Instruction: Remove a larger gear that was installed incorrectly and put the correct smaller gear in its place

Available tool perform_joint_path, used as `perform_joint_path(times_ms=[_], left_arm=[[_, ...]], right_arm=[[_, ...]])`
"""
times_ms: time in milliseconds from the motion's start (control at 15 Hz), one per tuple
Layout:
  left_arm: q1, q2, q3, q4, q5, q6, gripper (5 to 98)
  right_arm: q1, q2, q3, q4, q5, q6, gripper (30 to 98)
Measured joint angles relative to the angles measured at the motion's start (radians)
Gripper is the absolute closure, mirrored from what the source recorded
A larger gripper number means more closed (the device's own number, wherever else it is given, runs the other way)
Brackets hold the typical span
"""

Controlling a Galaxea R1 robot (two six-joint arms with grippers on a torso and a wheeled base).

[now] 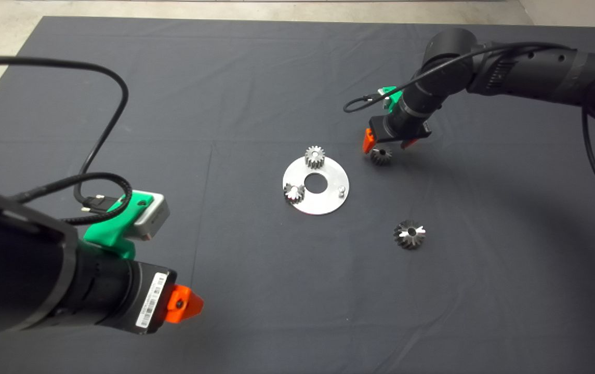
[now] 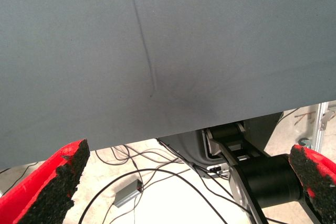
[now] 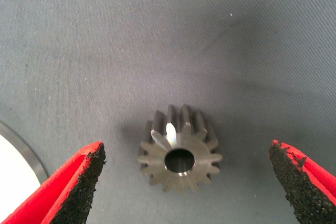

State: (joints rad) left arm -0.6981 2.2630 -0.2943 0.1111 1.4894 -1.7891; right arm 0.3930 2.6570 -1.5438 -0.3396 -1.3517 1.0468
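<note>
Right wrist view is showing the right gripper [image 3: 181, 182] spread wide around the smaller gear [image 3: 179, 156]; I'd be centring before pinching; left gripper [image 2: 184, 187] also spread, idling at 8 o'clock.

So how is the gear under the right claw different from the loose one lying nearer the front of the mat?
The smaller gear sits between the open fingers of the right claw, while the larger gear lies alone with nothing near it. The larger gear is clearly wider. The larger gear also flashes brighter glints on its teeth. Both are dark, cylindrical, with a centre hole, and rest on the mat off the round plate.
</note>
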Motion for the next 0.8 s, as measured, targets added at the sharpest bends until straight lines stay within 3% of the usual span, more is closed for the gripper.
perform_joint_path(times_ms=[333,467,800], left_arm=[[0.000,0.000,0.000,0.000,0.000,0.000,5.9],[0.000,0.000,0.000,0.000,0.000,0.000,5.9],[0.000,0.000,0.000,-0.008,0.000,0.000,5.9]], right_arm=[[-0.022,-0.001,0.000,0.000,0.006,0.000,48.3],[-0.022,-0.001,-0.002,0.000,0.008,0.000,53.2],[-0.023,0.000,-0.030,0.000,0.021,-0.001,53.8]])
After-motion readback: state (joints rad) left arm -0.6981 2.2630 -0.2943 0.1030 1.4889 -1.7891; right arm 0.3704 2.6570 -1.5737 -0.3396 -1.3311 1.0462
